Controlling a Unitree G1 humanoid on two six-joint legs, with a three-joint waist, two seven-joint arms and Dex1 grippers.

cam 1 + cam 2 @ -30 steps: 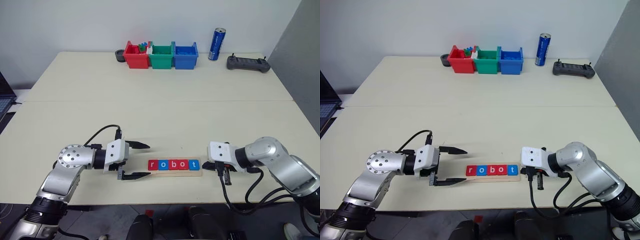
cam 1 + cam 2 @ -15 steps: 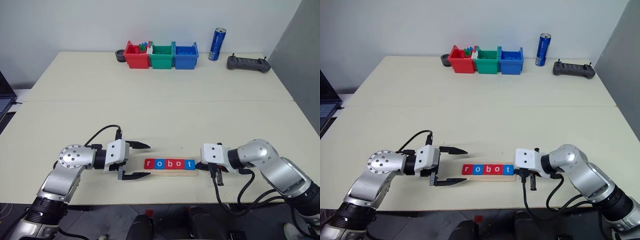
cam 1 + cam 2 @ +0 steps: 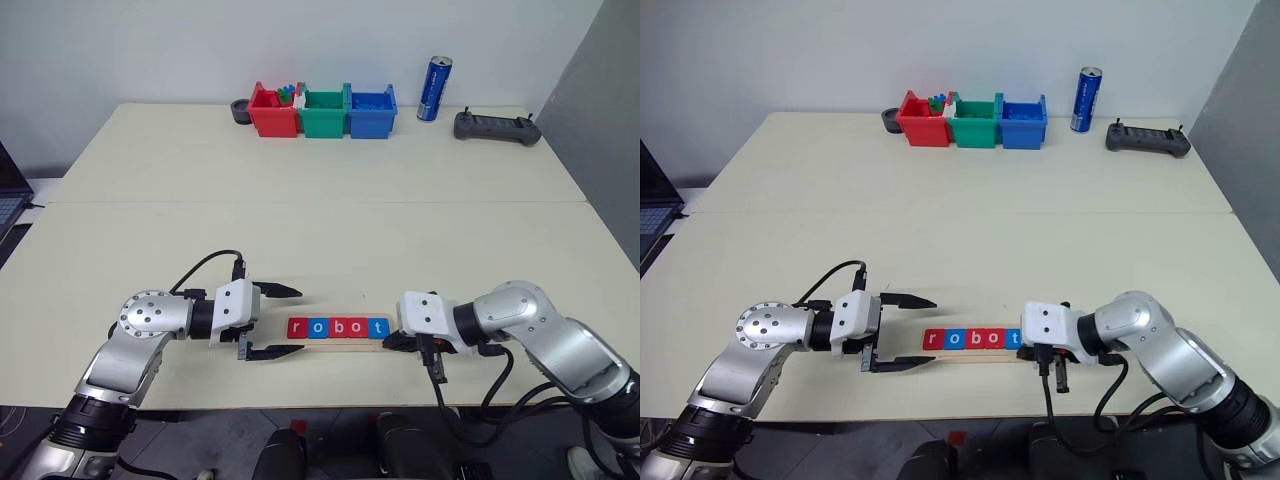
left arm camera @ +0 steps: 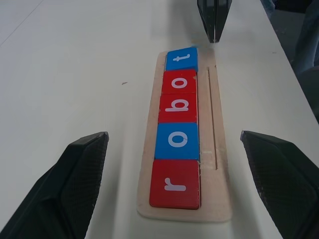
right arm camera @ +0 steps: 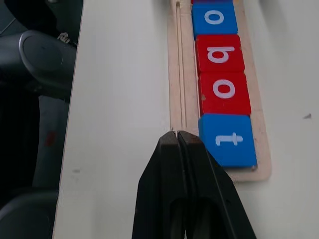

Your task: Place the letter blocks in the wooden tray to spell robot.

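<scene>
Grippers first: your left gripper (image 3: 284, 321) stands wide open just left of the wooden tray (image 4: 219, 199), and your right gripper (image 5: 185, 144), pinched shut and empty, meets its right end. Near the table's front edge, the tray carries all five letter blocks (image 3: 337, 327) reading "robot", so little seems left to do.

letter blocks (image 3: 337, 327) in wooden tray (image 4: 218, 170)
</scene>
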